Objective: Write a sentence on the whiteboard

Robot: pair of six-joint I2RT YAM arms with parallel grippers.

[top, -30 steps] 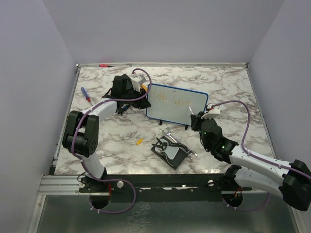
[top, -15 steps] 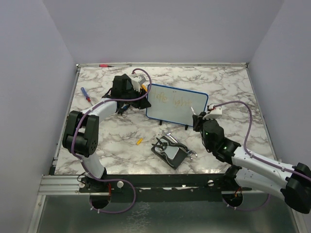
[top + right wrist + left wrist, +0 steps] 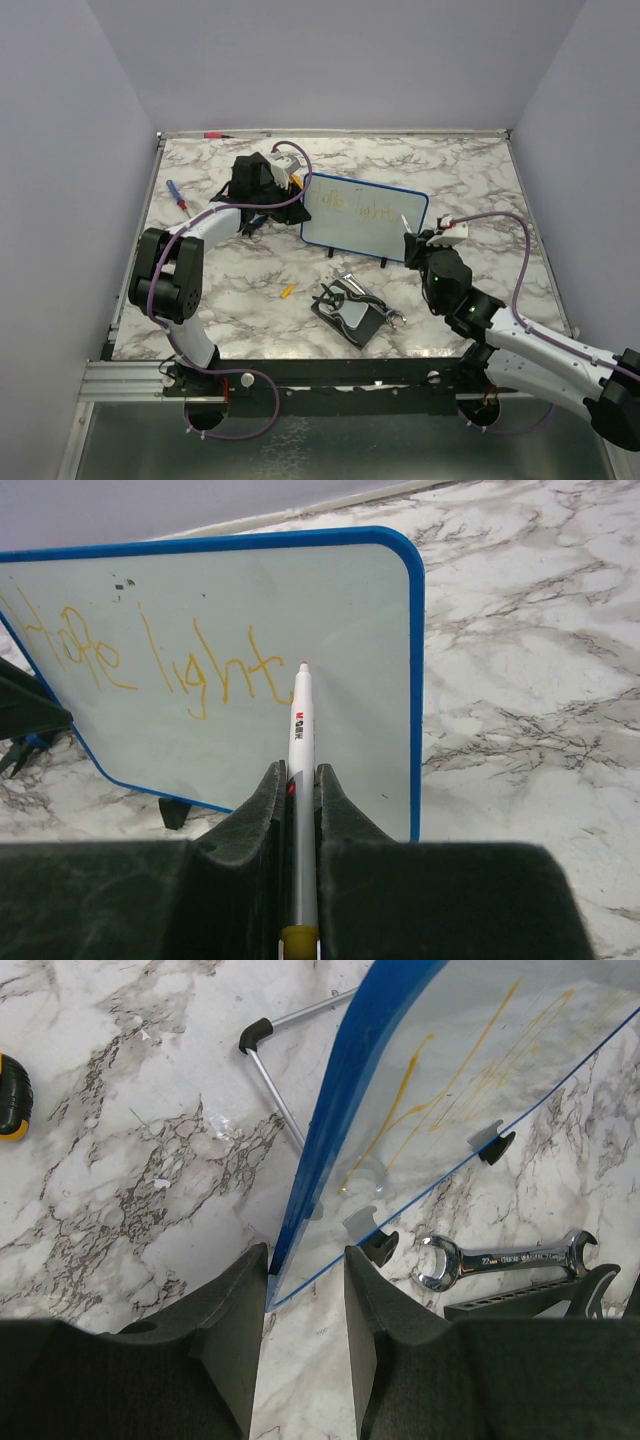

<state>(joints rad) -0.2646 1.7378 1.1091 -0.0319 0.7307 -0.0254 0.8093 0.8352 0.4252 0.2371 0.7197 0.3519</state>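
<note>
Whiteboard [image 3: 330, 630] stands propped just ahead of the right gripper [image 3: 300, 772], which is clamped on a white marker [image 3: 301, 715] with its tip beside the last letter. The sentence [image 3: 150, 660] reads roughly "hope light" in orange, so it is likely near done, unless more words are meant. Left gripper [image 3: 303, 1257] pinches the board's blue corner between its fingers. Marble tabletop [image 3: 470, 180] below, lavender walls [image 3: 330, 60] around.
</note>
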